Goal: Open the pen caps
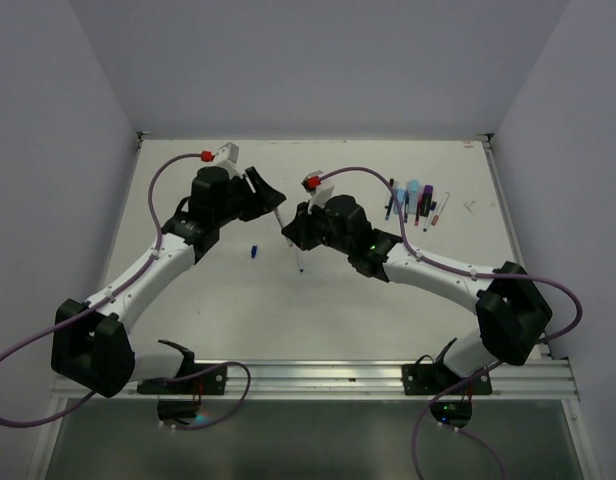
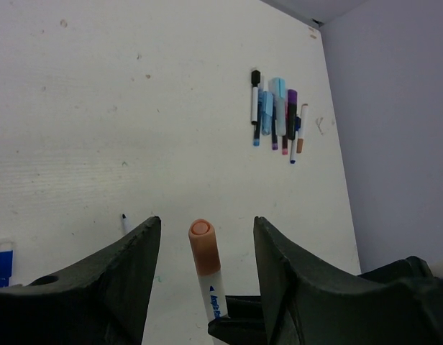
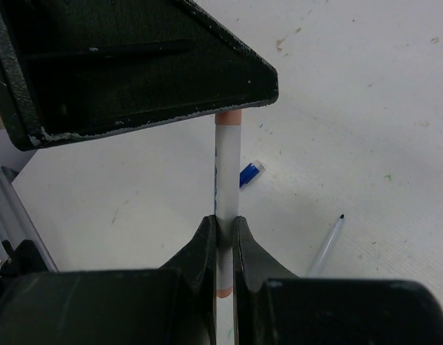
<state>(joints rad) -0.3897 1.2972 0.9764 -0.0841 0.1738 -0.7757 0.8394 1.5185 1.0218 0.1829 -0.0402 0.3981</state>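
My right gripper [image 3: 223, 226] is shut on the body of a white pen [image 3: 227, 172] with an orange cap [image 3: 229, 115]. In the left wrist view the orange cap [image 2: 202, 244] stands between the spread jaws of my left gripper [image 2: 207, 224], which is open and not touching it. Both grippers meet above the table's middle: the left gripper [image 1: 276, 203] and the right gripper [image 1: 288, 232]. A loose blue cap [image 1: 254, 250] and an uncapped pen [image 1: 299, 260] lie on the table below them. They also show in the right wrist view, the blue cap [image 3: 250, 173] and the uncapped pen [image 3: 326, 244].
Several capped pens [image 1: 416, 203] lie side by side at the back right, also seen in the left wrist view [image 2: 277, 115]. A tiny white scrap [image 1: 470, 206] lies beside them. White walls close the table at the back and both sides.
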